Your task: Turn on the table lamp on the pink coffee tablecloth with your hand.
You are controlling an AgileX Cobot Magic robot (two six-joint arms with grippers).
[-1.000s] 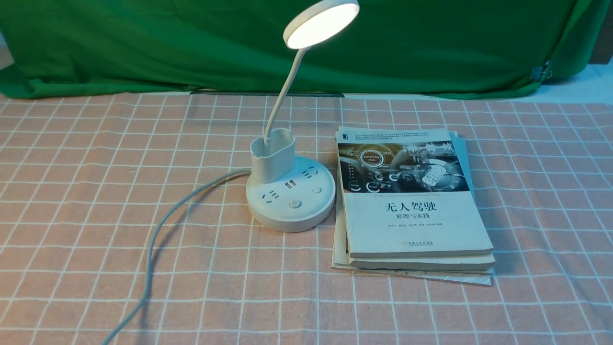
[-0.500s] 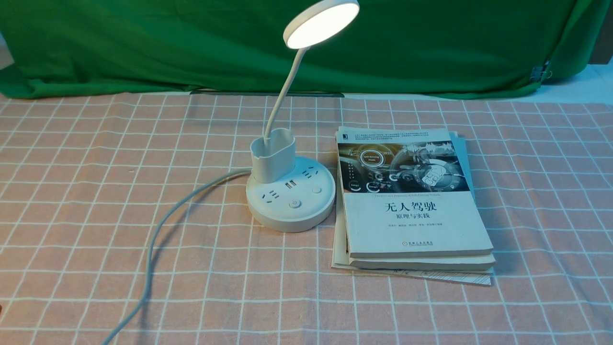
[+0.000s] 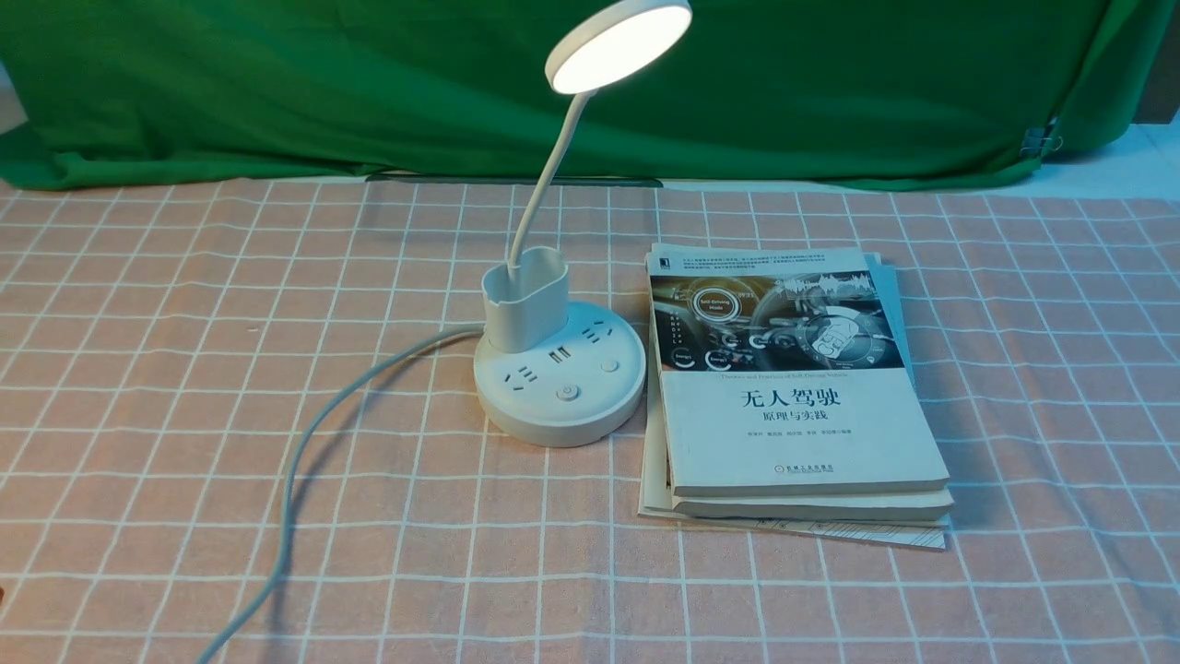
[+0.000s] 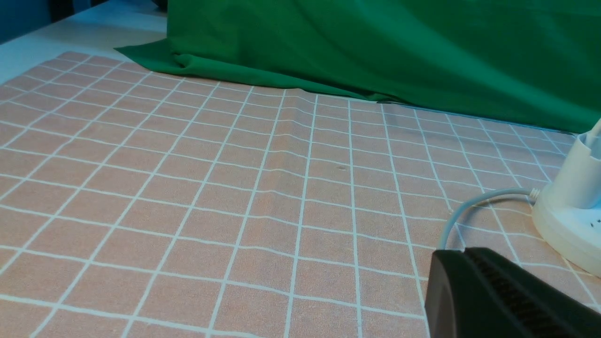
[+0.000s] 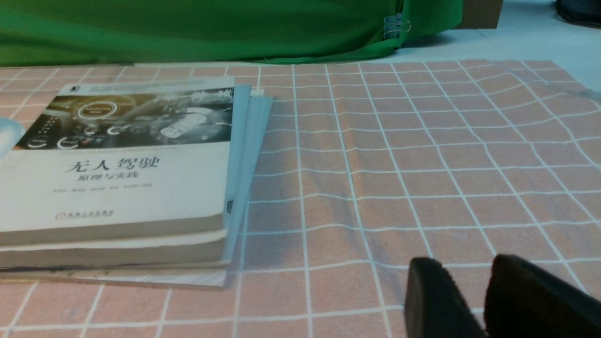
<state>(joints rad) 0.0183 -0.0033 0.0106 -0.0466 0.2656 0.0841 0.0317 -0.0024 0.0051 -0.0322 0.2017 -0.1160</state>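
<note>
The white table lamp stands mid-table on the pink coffee tablecloth. Its round disc head glows, lit. Its grey-white cord runs off toward the front left. Neither gripper shows in the front view. In the left wrist view my left gripper is shut and empty, low over the cloth, short of the lamp's base and by the cord. In the right wrist view my right gripper is slightly open and empty, over bare cloth beside the books.
A stack of books lies touching the lamp's right side; it also shows in the right wrist view. A green backdrop cloth hangs along the far edge, held by a clip.
</note>
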